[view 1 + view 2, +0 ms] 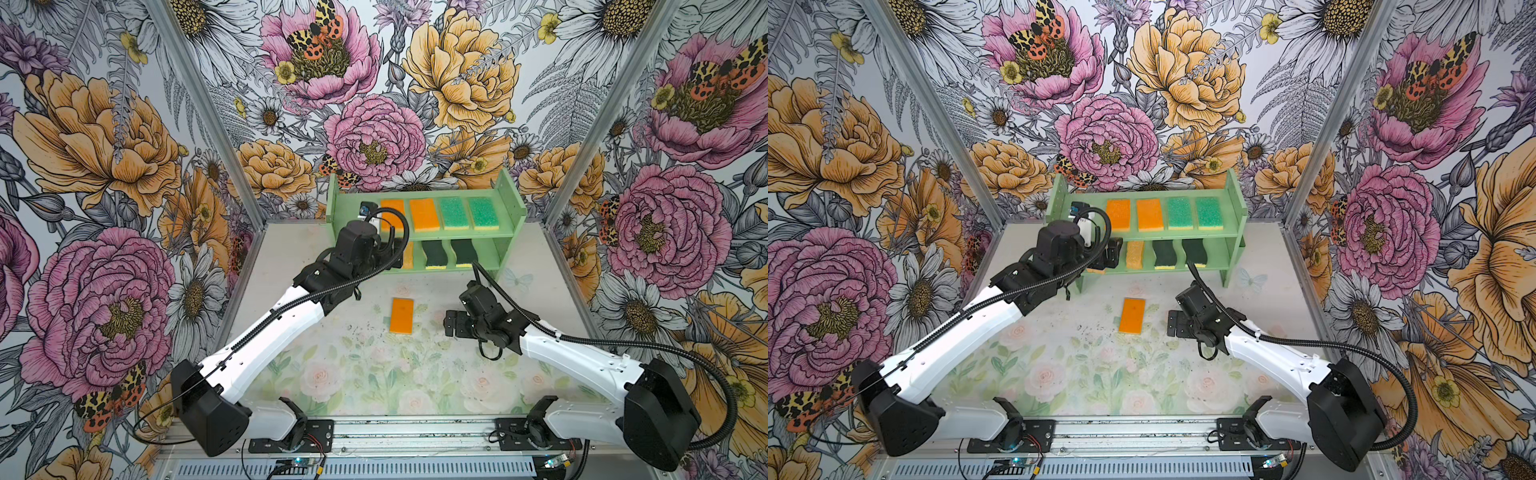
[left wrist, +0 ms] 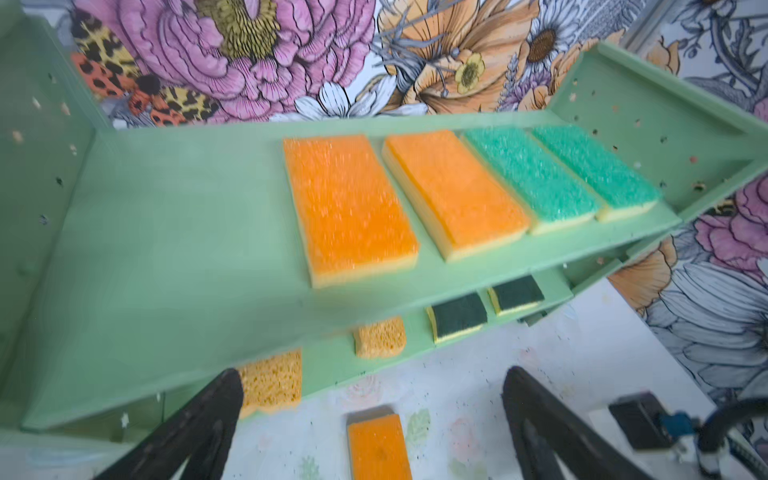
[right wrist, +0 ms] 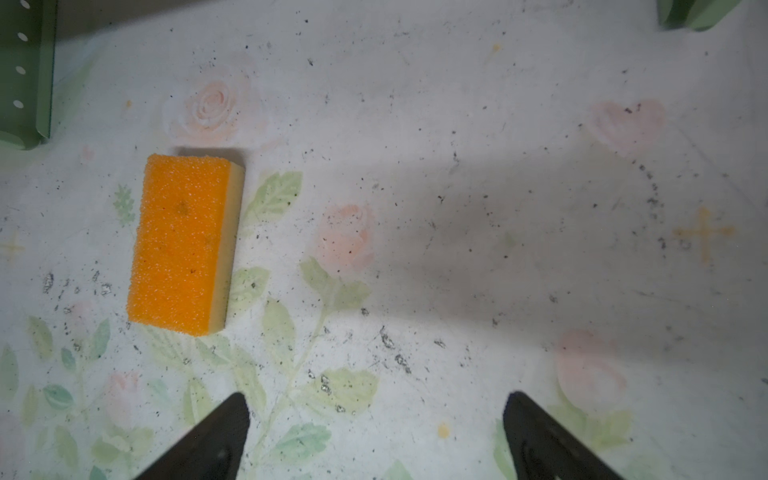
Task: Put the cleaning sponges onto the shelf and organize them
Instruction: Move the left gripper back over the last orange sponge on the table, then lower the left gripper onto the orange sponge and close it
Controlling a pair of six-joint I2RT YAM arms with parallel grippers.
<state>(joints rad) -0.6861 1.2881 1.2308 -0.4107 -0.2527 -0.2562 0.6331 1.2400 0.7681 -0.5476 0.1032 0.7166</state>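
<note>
The mint-green shelf [image 1: 509,203] stands at the back. Its upper tier holds two orange-topped sponges [image 1: 424,214] and two green-topped ones [image 1: 469,212]. On the lower tier lie two wavy dark-green sponges [image 1: 449,253] and two porous yellow ones [image 2: 380,337], [image 2: 272,382]. A third orange-topped sponge [image 1: 402,316] [image 3: 185,245] lies flat on the table in front. My left gripper [image 2: 374,374] [image 1: 1111,257] is open and empty at the shelf's left front, one fingertip beside the leftmost yellow sponge. My right gripper [image 3: 377,397] [image 1: 451,324] hangs open and empty just right of the loose sponge.
The left part of the upper tier [image 2: 166,249] is bare. Flowered walls enclose the floral table mat [image 1: 374,374] on three sides. Dark specks litter the mat round the loose sponge. The shelf's legs [image 3: 25,83] stand close behind it.
</note>
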